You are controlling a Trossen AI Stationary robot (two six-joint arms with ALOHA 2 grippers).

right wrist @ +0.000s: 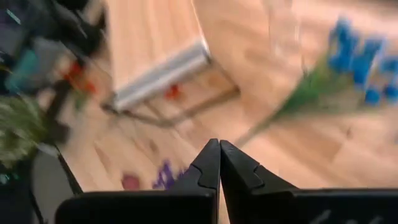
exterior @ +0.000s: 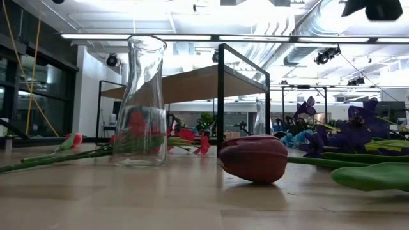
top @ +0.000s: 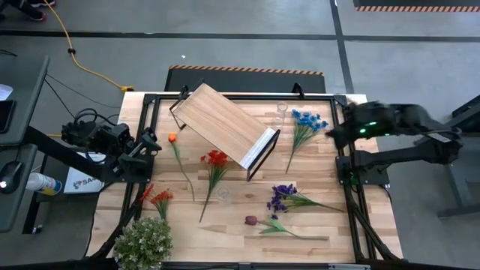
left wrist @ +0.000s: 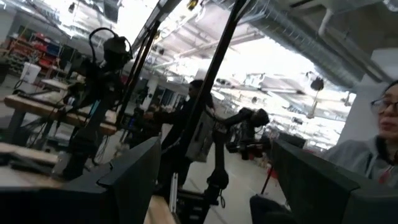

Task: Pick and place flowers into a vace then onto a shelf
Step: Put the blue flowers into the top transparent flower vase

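While the left end effector (top: 152, 141) waits at the desk's (top: 315, 225) edge — fingers spread, empty — all flowers (top: 215, 160) lie loose around the shelf (top: 223, 122); right end effector (right wrist: 219, 155) — closed, empty — hovers near blue blooms (top: 308, 120). Nothing placed yet.

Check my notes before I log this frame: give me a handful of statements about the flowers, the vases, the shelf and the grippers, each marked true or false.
1. The blue flowers lie on the table near the right gripper. True.
2. A flower already stands in the clear vase. False: the vase is empty; the red flowers lie on the table behind it.
3. The shelf stands on the table with nothing on its board. True.
4. The right gripper's fingers are spread wide. False: they are pressed together, holding nothing.
5. The maroon flower lies on its side on the table. True.
6. The left gripper holds the orange flower. False: it lies on the table beside the gripper.
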